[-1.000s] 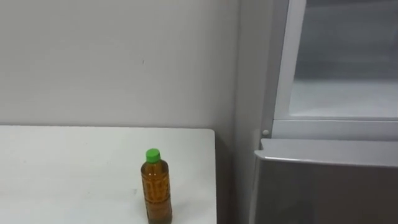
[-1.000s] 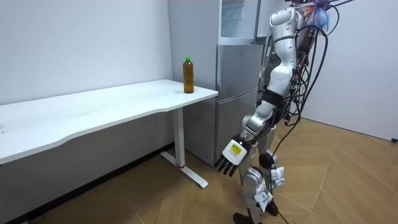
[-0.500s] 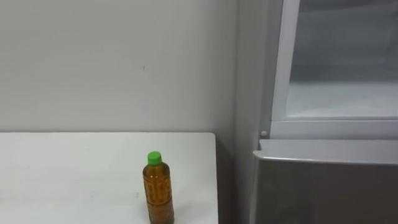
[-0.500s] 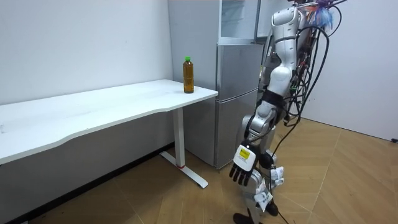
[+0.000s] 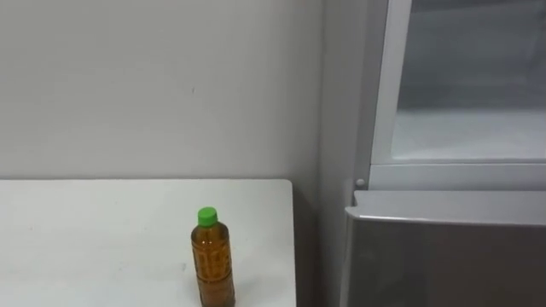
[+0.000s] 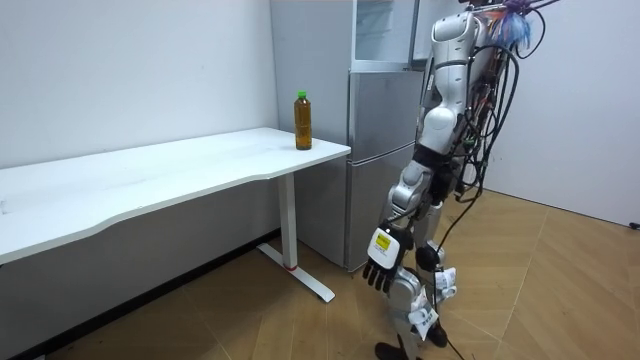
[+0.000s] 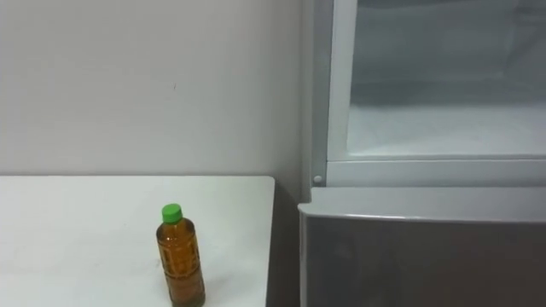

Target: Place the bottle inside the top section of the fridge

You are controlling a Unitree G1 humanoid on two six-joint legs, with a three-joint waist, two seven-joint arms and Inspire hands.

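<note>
**Head views and room view, read from left to right.** A long white table runs along a pale wall. The bottle stands upright on the tabletop near the table's right end, the end closest to the fridge. It stands clear of the wall behind it and free on the surface. It holds amber-brown liquid and is closed with a green cap.

Just beside the table's right edge, across a narrow dark gap, stands a grey fridge in two parts. Its upper compartment is open towards the robot, with a pale frame around a light interior. Below it the lower door is closed, and its top edge juts forward of the frame above.

In the room view the robot stands upright on the wooden floor. It is in front of the fridge, at the room view's right of the table, and its head is turned towards the table's end and the open compartment. Its left hand hangs low beside its leg, near knee height, well below the bottle and well apart from it. The dark fingers droop loosely, only slightly bent, and hold nothing. The bottle is therefore on the table, outside the fridge.
</note>
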